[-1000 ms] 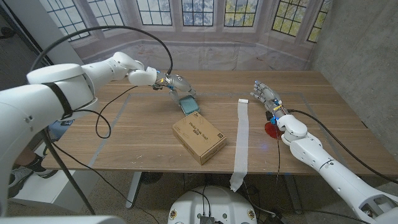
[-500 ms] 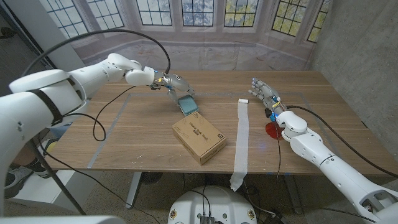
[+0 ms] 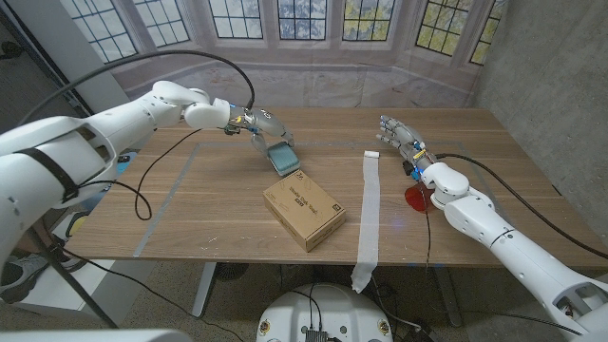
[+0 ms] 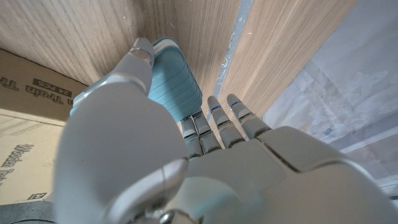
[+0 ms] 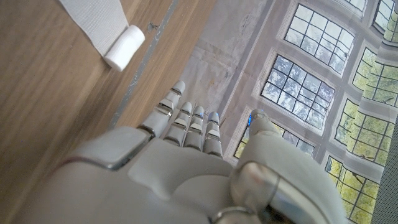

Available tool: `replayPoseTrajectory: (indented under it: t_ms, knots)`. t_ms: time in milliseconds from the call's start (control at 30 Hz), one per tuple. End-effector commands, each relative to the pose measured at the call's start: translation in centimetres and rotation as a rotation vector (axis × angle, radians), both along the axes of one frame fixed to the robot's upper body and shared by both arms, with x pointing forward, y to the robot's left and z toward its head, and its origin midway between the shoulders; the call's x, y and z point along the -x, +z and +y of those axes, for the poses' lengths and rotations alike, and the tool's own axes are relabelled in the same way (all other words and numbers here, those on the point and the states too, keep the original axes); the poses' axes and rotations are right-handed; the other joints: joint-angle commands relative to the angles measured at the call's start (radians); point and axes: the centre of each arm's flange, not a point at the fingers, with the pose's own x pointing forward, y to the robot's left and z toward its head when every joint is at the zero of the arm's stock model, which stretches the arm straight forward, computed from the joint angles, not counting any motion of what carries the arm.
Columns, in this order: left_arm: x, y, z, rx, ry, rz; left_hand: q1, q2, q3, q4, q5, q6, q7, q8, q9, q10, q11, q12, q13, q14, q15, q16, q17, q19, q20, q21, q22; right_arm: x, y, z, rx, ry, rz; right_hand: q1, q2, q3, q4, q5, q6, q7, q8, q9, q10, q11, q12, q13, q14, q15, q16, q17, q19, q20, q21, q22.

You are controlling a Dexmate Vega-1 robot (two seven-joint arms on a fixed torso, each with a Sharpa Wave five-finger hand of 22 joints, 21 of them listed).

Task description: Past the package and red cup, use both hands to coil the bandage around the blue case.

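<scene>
The blue case (image 3: 284,159) is held by my left hand (image 3: 263,133) just beyond the far corner of the cardboard package (image 3: 304,212); whether it is off the wood I cannot tell. In the left wrist view my fingers (image 4: 140,59) wrap the ribbed blue case (image 4: 174,78) beside the package (image 4: 25,124). The white bandage (image 3: 369,204) lies unrolled in a long strip, its small roll (image 3: 371,154) at the far end and its near end hanging over the table's front edge. My right hand (image 3: 401,141) is open, right of the roll. The roll (image 5: 124,46) also shows in the right wrist view.
A red cup (image 3: 415,198) lies beside my right forearm, partly hidden by it. Faint tape lines (image 3: 180,166) mark the wooden table. A draped backdrop and windows stand behind the far edge.
My left hand has drawn the blue case slightly back and away from the package. My right hand has crept a little farther from me, staying open.
</scene>
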Motion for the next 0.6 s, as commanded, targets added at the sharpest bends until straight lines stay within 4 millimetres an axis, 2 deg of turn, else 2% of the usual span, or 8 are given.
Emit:
replayPoseTrajectory:
  t_ms: [33, 333, 600]
  knots:
    - [1.3, 0.8, 1.7, 0.043, 0.053, -0.025, 0.004, 0.041, 0.015, 0.005, 0.003, 0.055, -0.004, 0.169, 0.077, 0.057, -0.047, 0.027, 0.148, 0.009, 0.003, -0.001, 0.004, 0.005, -0.001, -0.004, 0.001, 0.2, 0.8, 0.5, 0.076, -0.011, 0.009, -0.006, -0.001, 0.004, -0.006, -0.002, 0.005, 0.003, 0.004, 0.002, 0.008, 0.004, 0.003, 0.004, 0.008, -0.016, 0.006, 0.003, 0.004, -0.034, 0.007, 0.005]
    - [1.7, 1.1, 2.3, 0.099, 0.076, -0.04, 0.003, 0.044, 0.017, 0.006, 0.004, 0.055, -0.005, 0.176, 0.08, 0.057, -0.047, 0.027, 0.152, 0.011, 0.001, -0.002, 0.008, 0.005, 0.0, -0.005, 0.001, 0.6, 1.8, 1.3, 0.21, -0.063, 0.026, -0.004, -0.001, 0.006, -0.008, -0.001, 0.013, 0.004, 0.007, 0.002, 0.025, 0.007, 0.009, 0.004, 0.013, -0.013, 0.007, 0.002, 0.007, -0.031, 0.008, 0.005]
    - [1.8, 1.0, 2.1, 0.146, 0.085, -0.046, 0.002, 0.044, 0.018, 0.006, 0.005, 0.053, -0.005, 0.182, 0.082, 0.057, -0.047, 0.027, 0.156, 0.012, 0.002, -0.003, 0.011, 0.004, 0.0, -0.005, 0.001, 1.0, 2.0, 1.8, 0.289, -0.107, 0.032, 0.006, -0.003, 0.01, -0.016, 0.0, 0.024, 0.007, 0.01, 0.002, 0.042, 0.011, 0.015, 0.005, 0.018, -0.012, 0.007, -0.001, 0.011, -0.029, 0.009, 0.004]
